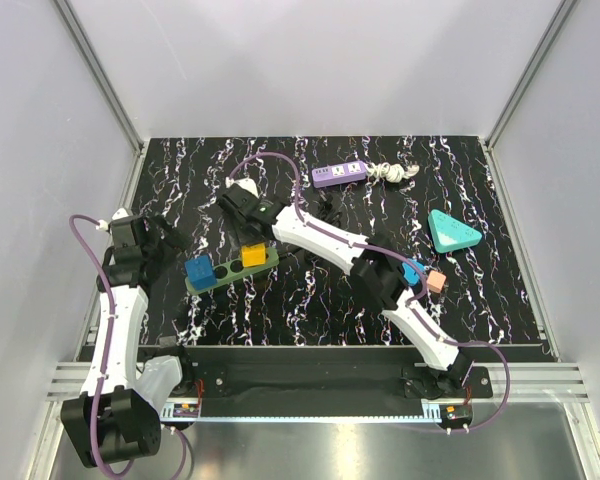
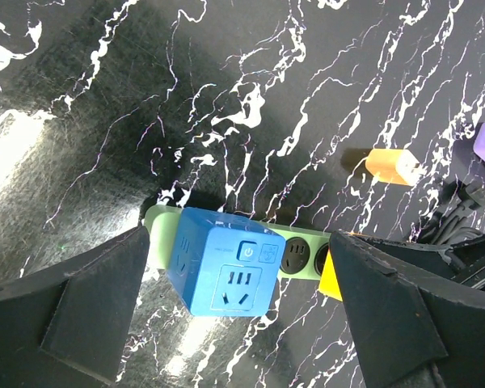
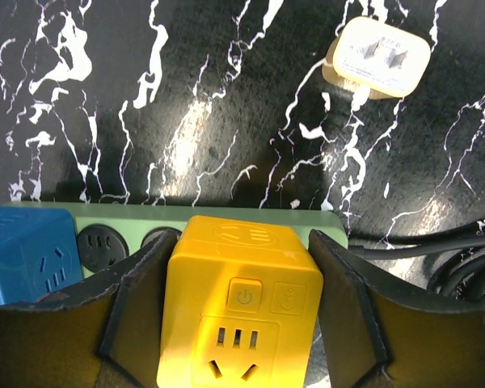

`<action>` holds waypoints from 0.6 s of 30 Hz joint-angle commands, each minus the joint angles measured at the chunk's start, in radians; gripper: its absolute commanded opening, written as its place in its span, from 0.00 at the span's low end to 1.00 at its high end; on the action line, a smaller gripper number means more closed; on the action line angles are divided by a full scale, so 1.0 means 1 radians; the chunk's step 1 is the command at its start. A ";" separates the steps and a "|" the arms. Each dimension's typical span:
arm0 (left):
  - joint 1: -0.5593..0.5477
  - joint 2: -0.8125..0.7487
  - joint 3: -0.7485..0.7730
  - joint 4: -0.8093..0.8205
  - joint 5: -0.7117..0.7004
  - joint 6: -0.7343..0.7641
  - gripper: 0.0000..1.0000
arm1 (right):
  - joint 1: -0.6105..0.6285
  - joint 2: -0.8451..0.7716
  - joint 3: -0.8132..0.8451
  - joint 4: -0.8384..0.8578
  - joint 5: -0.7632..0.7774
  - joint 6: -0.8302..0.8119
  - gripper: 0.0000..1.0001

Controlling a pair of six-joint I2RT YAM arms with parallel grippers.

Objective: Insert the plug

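Seating step: right claw (image 3: 241,250) clamped on yellow plug (image 3: 242,315) atop green strip (image 3: 129,214); left claw (image 2: 238,242) apart at 9 o'clock. Next, probably, press straight down.

Black white-veined table (image 1: 280,310), plain grey walls (image 1: 330,60)

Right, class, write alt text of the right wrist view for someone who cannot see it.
A yellow cube sits on a green power strip between the right tool's dark fingers. A blue cube stands left, a white plug beyond.
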 commanded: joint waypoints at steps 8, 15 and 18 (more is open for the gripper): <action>0.005 -0.013 0.022 0.015 -0.022 0.007 0.99 | 0.043 -0.026 -0.212 0.110 0.049 0.053 0.00; 0.013 -0.016 0.020 0.015 -0.043 0.004 0.99 | 0.063 -0.155 -0.497 0.315 0.168 0.113 0.00; 0.017 -0.014 0.022 0.015 -0.043 0.003 0.99 | 0.069 -0.198 -0.568 0.392 0.230 0.113 0.00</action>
